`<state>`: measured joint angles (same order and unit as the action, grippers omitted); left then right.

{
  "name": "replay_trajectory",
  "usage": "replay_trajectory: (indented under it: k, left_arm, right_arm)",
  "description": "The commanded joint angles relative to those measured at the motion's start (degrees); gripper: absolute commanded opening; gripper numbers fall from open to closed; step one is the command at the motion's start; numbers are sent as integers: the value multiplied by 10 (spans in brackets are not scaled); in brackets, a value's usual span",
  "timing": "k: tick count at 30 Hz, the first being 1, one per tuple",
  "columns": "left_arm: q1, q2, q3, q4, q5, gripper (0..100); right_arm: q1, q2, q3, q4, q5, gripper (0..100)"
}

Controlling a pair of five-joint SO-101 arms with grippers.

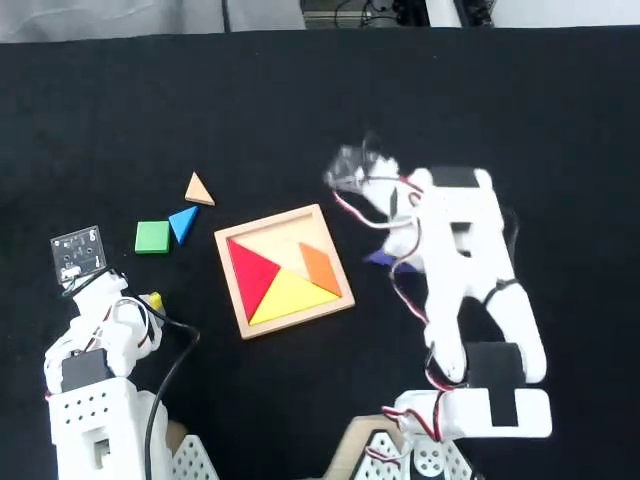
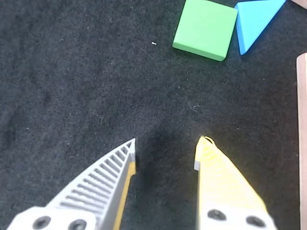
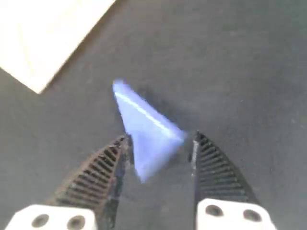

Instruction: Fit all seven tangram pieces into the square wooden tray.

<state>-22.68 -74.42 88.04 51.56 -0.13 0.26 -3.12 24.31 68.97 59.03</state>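
1. Black cloth covers the table (image 1: pixel 500 100), which carries everything.
2. The right arm (image 1: pixel 460 260) is the nearer one to the violet piece (image 3: pixel 148 134). The right claw (image 3: pixel 159 138) is partly closed, with 1 finger on either side of the piece and pinching it. The piece's long axis runs away from the claw and slants a little, so the claw likely grips it across its narrow width. The tray corner lies just beyond it.
3. The left arm (image 1: pixel 95 360) sits well apart from that piece. The left claw (image 2: pixel 167 140) is spread over bare cloth and holds nothing.
4. The square wooden tray (image 1: pixel 268 221) lies mid-table and a little askew, with the violet piece (image 1: pixel 380 258) near its right side but not touching it.
5. 3 of the 7 pieces lie in the tray. The red triangle (image 1: pixel 250 272) and the yellow triangle (image 1: pixel 290 295) meet edge to edge, and the orange piece (image 1: pixel 320 268) is at the right. The far part is bare wood.
6. Left of the tray are the green square (image 1: pixel 152 237), the blue triangle (image 1: pixel 182 222) just beside it, and the tan triangle (image 1: pixel 198 190) near them.
7. The violet piece looks flat, pointed and thin, and is blurred at its edges. I judge it would be easy to tip if squeezed off-centre.
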Motion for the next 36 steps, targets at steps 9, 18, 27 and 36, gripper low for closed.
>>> replay_trajectory:
  k: [9, 18, 27, 36]
  left_arm:
    - [7, -4, -4, -9, -4, 210]
    - [7, -4, -4, -9, -4, 210]
    - [7, -4, -4, -8, -4, 209]
    - [7, -4, -4, -9, -4, 210]
  right_arm:
    - [-205, 3, -156, 10, -270, 184]
    - [-51, 3, -89, 57, -107, 194]
    - [-1, 3, 67, -60, 78, 359]
    - [37, 7, 98, -115, 144, 361]
